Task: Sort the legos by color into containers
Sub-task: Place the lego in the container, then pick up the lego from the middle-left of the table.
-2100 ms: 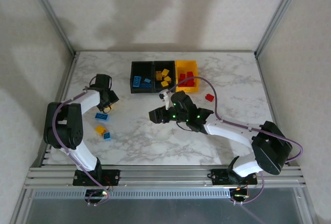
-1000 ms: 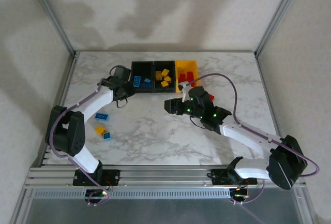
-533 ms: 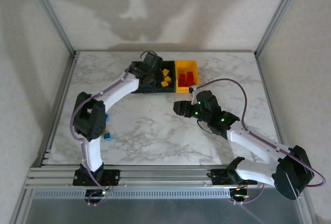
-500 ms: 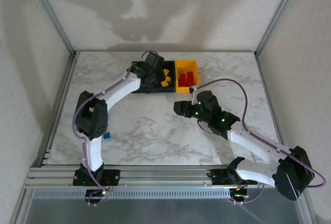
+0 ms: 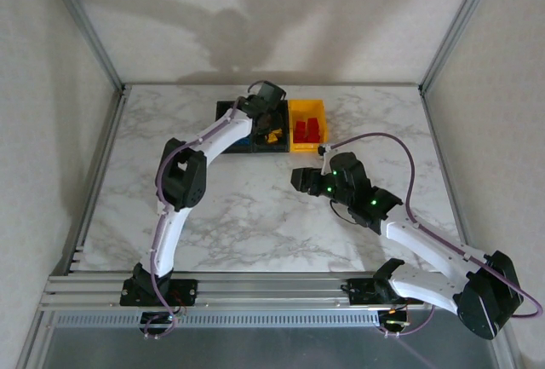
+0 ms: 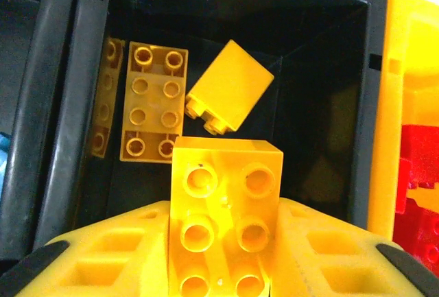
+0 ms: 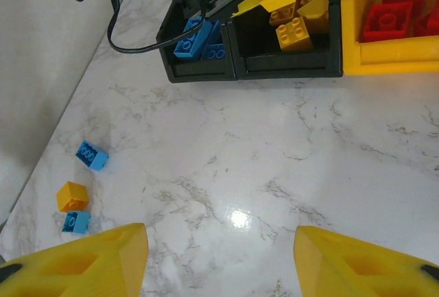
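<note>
marble table (image 5: pixel 255 216), joined bins (image 7: pixel 288 65), three loose legos (image 7: pixel 91 155)

Bare marble tabletop (image 7: pixel 274 160) lies open before the bins (image 7: pixel 288 69); three loose bricks (image 7: pixel 72 195) near its edge.

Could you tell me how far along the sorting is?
Done: blue legos in the left black bin, yellow legos in the middle bin, red legos in the yellow bin. In hand: the left claw holds a yellow brick over the middle bin. Left: two blue bricks and an orange-yellow brick on the table.
</note>
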You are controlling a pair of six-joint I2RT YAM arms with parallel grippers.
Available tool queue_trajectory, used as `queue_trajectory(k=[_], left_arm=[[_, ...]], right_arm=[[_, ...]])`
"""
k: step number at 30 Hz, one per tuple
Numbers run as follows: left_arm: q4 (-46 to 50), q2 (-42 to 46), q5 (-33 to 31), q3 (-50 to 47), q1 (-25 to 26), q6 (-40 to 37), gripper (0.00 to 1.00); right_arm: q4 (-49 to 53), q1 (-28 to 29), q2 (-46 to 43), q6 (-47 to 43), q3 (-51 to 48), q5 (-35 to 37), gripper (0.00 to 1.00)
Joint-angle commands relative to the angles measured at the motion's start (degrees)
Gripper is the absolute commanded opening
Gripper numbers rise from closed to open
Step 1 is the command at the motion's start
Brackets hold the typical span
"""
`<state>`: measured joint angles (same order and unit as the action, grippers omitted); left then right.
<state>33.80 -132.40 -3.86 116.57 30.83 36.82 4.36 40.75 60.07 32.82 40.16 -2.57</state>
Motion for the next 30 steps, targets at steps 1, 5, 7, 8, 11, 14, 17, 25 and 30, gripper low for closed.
queue_trajectory(k=[1, 5, 7, 8, 11, 14, 17, 25, 30], left_arm=[[4.6, -2.1, -2.5, 4.6, -0.2, -1.2, 0.41], [5.3, -2.1, -3.1, 5.6, -0.2, -1.2, 0.52], [5.6, -1.6, -3.3, 5.6, -0.1, -1.2, 0.54], [5.7, -1.2, -3.3, 5.6, -0.1, -1.3, 0.56], [6.3, 0.8, -3.4, 4.9, 0.1, -1.5, 0.56], [6.0, 5.5, -4.1, 1.2, 0.5, -1.6, 0.56], [4.2, 13.0, -4.6, -6.6, 0.9, -1.9, 0.56], [3.2, 36.4, -8.0, -32.3, -0.4, -0.8, 0.6], [5.5, 48.4, -11.2, -45.2, -3.4, 3.2, 0.64]], right_arm=[[0.8, -0.5, -0.9, 0.3, 0.0, 1.0, 0.58], [0.8, -0.6, -0.8, 0.4, 0.0, 1.0, 0.58], [0.8, -0.6, -0.7, 0.4, 0.0, 0.9, 0.58], [0.7, -0.6, -0.6, 0.4, 0.0, 0.8, 0.58], [0.6, -0.6, -0.7, 0.3, 0.1, 0.8, 0.58], [0.6, -0.6, -0.6, -0.4, 0.7, 0.5, 0.58], [0.2, -0.6, -0.1, -1.3, 1.1, 0.0, 0.59], [-3.8, -0.2, 3.4, -3.1, 1.6, -3.4, 0.59], [-6.6, 2.2, 5.1, -5.0, 1.6, -3.2, 0.59]])
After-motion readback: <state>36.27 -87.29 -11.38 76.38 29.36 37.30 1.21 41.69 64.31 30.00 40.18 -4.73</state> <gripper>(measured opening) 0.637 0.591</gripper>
